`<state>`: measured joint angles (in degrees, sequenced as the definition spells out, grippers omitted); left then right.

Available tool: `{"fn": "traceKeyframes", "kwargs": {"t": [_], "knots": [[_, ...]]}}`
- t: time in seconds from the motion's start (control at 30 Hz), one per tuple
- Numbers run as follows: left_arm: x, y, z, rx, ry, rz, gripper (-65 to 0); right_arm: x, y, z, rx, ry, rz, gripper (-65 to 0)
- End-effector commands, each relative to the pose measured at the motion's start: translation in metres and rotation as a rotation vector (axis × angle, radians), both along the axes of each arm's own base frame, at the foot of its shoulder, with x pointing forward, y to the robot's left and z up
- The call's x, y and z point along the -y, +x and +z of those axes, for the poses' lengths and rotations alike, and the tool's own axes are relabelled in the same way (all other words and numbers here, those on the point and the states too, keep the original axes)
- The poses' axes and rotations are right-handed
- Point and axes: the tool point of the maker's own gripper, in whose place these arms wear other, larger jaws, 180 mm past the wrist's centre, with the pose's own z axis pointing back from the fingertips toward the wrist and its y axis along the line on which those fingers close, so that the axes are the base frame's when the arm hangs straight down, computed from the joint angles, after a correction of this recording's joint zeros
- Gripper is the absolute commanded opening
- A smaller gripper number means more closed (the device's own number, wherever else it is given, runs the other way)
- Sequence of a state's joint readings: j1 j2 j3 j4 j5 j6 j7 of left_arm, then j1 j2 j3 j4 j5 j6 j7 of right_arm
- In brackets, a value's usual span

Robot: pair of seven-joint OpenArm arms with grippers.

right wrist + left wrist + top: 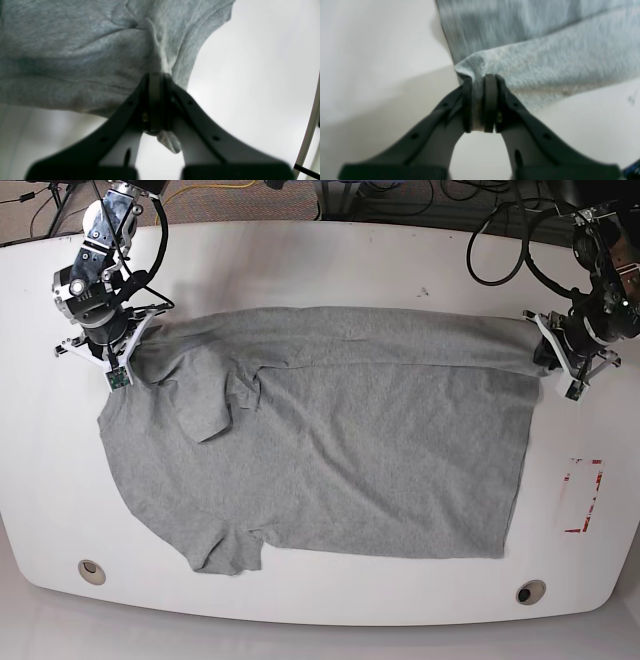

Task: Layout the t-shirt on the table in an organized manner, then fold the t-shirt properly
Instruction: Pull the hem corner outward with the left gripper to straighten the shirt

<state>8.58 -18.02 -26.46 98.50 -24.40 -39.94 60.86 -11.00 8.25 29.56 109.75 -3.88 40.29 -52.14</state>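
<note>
we see the left tool at three o'clock and right tool at nine o'clock, each pinching the t-shirt on the counter.

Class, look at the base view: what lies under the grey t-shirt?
Only the white table shows around the t-shirt, so it rests on that. Anything beneath the cloth is covered; the lower fabric layer is hidden too.
</note>
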Motion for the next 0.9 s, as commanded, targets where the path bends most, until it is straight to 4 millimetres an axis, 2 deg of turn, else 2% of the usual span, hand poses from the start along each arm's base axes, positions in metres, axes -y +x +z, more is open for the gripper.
{"fn": "traceKeyframes", "kwargs": {"t": [0.0, 0.37, 0.53, 0.67, 0.87], "knots": [[-0.004, 0.019, 0.020, 0.072, 0.010, -0.005, -60.7, 0.003, 0.009, 0.015, 0.053, -0.017, 0.007, -64.7], [-0.008, 0.045, 0.027, 0.105, -0.026, 0.022, -60.7, 0.006, 0.017, 0.021, 0.072, -0.027, 0.001, -64.7], [-0.011, 0.052, 0.029, 0.110, -0.035, 0.032, -60.7, 0.019, 0.016, 0.025, 0.086, -0.028, -0.038, -64.7], [-0.013, 0.058, 0.030, 0.116, -0.043, 0.038, -60.7, 0.024, 0.023, 0.032, 0.110, -0.034, -0.052, -64.7], [-0.015, 0.069, 0.032, 0.125, -0.065, 0.052, -60.7, 0.025, 0.028, 0.029, 0.107, -0.020, -0.060, -64.7]]}}
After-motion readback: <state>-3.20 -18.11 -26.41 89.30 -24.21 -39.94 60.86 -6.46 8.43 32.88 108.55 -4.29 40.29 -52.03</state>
